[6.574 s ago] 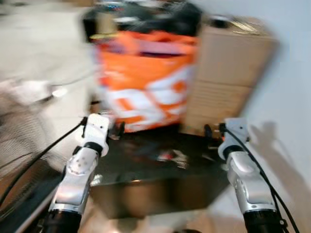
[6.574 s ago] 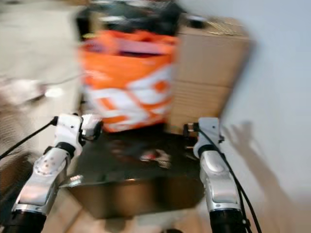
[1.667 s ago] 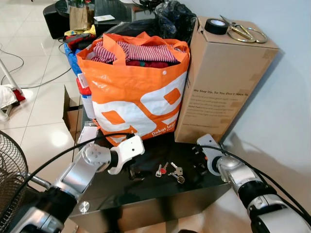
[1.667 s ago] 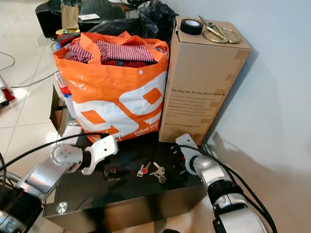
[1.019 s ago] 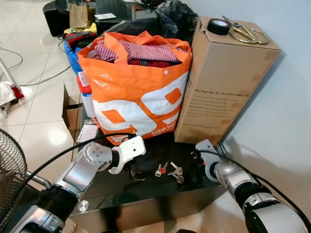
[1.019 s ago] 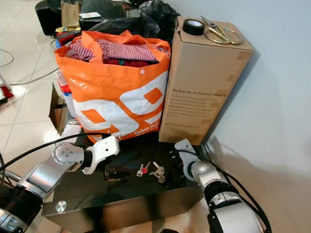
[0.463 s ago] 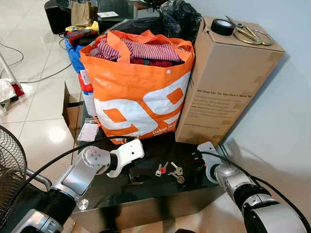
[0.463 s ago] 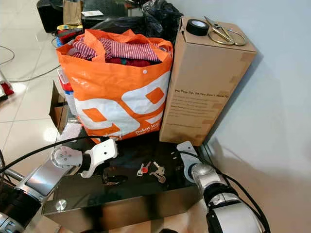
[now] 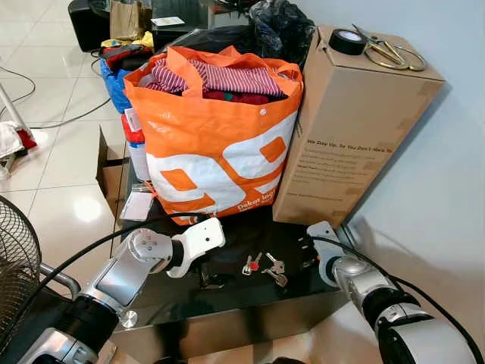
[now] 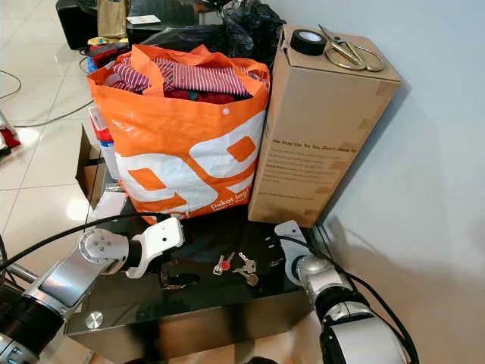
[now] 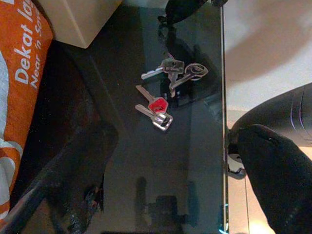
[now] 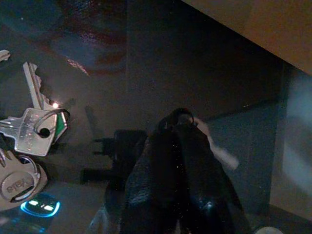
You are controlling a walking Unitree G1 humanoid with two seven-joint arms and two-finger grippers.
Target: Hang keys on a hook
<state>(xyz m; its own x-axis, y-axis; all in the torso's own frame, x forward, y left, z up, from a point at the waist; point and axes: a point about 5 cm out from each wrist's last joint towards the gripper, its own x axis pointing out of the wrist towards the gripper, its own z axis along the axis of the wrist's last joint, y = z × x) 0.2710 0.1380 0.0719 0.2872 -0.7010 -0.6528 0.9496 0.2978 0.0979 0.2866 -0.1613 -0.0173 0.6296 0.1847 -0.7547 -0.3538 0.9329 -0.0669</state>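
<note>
A bunch of silver keys [image 9: 267, 267], one with a red head, lies on the black glass table [image 9: 227, 307] in front of me. My left gripper [image 9: 208, 275] hovers low over the glass just left of the keys; in the left wrist view its fingers [image 11: 275, 178] stand wide apart, open, with the keys [image 11: 165, 92] beyond them. My right gripper [image 9: 305, 255] rests at the table's right side, close to the right of the keys. In the right wrist view its fingertips [image 12: 178, 127] are closed on a small ring-ended object, with the keys [image 12: 30, 139] off to one side.
An orange shopping bag [image 9: 216, 144] full of clothes stands at the back of the table. Beside it is a tall cardboard box [image 9: 348, 136] topped with a tape roll [image 9: 350, 42] and scissors [image 9: 390, 53]. A wire fan [image 9: 14, 265] is at my left, a white wall at the right.
Since the blurred frames, both arms have come down to the table top on either side of the keys. Over the last second hardly anything moves; the keys lie still.
</note>
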